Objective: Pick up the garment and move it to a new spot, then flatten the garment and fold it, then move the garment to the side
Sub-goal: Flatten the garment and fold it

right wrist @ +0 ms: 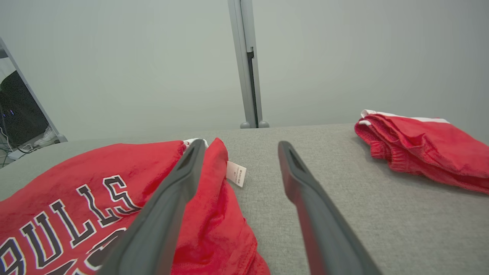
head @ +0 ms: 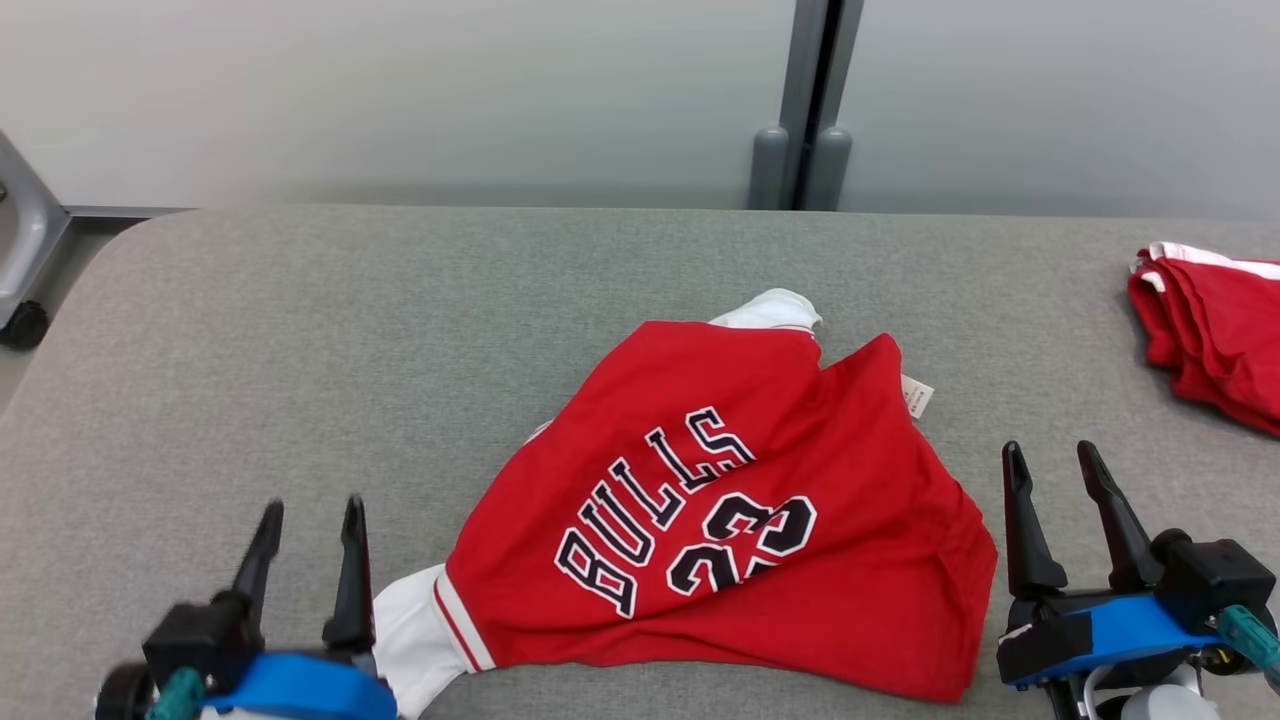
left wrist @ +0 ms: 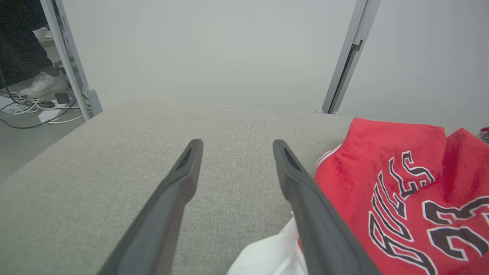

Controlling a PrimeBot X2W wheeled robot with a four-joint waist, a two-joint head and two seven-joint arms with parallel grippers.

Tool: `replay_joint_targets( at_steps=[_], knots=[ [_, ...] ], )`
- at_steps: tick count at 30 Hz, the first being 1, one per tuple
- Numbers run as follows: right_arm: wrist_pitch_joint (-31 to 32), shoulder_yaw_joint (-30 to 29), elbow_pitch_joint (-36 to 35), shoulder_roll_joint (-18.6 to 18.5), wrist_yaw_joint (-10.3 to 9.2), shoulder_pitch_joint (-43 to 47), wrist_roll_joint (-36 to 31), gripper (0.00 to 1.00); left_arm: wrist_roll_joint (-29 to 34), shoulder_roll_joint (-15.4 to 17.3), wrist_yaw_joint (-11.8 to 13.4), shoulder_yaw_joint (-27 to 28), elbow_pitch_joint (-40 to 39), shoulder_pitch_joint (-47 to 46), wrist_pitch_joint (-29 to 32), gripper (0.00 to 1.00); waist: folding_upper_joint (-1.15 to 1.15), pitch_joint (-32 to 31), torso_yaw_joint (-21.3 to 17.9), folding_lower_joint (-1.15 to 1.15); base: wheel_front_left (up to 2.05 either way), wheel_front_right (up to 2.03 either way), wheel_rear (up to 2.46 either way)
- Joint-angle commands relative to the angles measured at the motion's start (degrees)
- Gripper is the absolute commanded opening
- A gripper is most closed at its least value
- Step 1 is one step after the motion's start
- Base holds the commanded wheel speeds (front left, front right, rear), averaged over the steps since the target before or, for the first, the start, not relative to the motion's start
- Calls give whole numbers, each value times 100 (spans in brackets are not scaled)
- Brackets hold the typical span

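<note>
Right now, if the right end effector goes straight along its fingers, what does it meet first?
Probably the grey post behind the table; depth unclear. The jersey and its tag lie just left of the right end effector, the folded red garment well right.

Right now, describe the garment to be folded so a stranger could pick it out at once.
On the grey padded table, look to the middle, near the front edge. The crumpled red jersey lies there. Unlike the red pile at the right edge, it reads BULLS 23 in black.
</note>
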Motion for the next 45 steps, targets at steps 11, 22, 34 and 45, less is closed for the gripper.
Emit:
replay_joint_targets(
  at_steps=[11,22,34,45],
  knots=[
    [-29,66,-39,-8,1,-187,-35,100,173,98,-469,-100,170,-1860,329,100,0,218,-429,0,0,0,0],
    [-30,81,-73,-9,1,-403,-5,100,176,-133,-1094,-556,1131,-3187,920,100,0,628,-929,0,0,0,0],
    [-30,86,-107,-7,1,-627,-17,100,-1,-572,-1683,-1067,3311,-3980,1408,100,0,989,-1274,0,0,0,0],
    [-30,80,-56,-8,1,-708,-48,100,-82,-1037,-1844,-2066,4410,-4076,1589,100,0,1056,-1241,0,0,0,0]
  ],
)
